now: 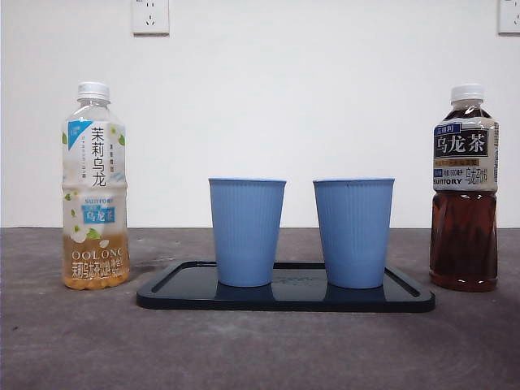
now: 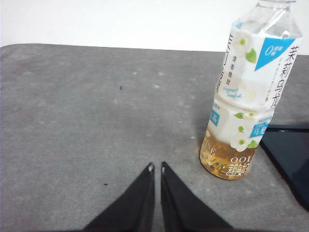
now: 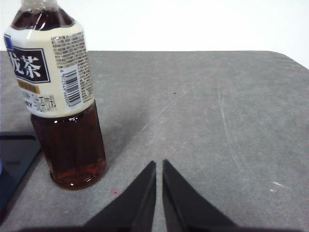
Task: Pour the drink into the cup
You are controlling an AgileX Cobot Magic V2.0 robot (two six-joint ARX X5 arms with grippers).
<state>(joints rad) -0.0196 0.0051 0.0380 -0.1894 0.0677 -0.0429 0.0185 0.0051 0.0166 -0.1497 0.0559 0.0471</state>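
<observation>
Cups [image 1: 246,231]: 2 on tray [image 1: 410,296] | left end effector [image 2: 156,168]: closed, empty, low | right end effector [image 3: 159,165]: closed, empty, low

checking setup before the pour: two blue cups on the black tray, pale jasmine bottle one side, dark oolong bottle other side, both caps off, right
Not quite: both caps are on. The front view shows white caps on the jasmine bottle and the oolong bottle. The two blue cups do stand on the black tray.
</observation>
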